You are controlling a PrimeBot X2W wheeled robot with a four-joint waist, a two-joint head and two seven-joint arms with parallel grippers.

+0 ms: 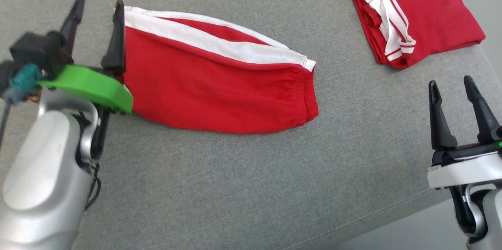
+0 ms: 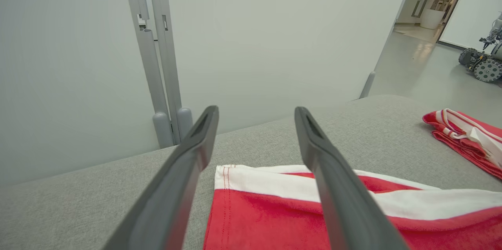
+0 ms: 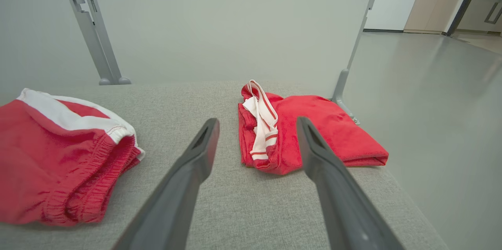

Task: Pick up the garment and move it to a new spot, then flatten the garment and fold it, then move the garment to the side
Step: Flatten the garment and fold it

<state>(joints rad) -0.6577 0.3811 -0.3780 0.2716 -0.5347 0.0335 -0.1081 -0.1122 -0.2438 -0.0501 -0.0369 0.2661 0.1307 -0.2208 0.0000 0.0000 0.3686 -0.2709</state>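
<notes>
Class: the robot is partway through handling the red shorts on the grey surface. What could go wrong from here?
1. The open left gripper hangs at the hem of the red shorts; a finger might catch the cloth and spoil the fold.
2. The folded red garment lies by the far right corner of the grey surface; sliding the shorts that way may nudge it off.
</notes>
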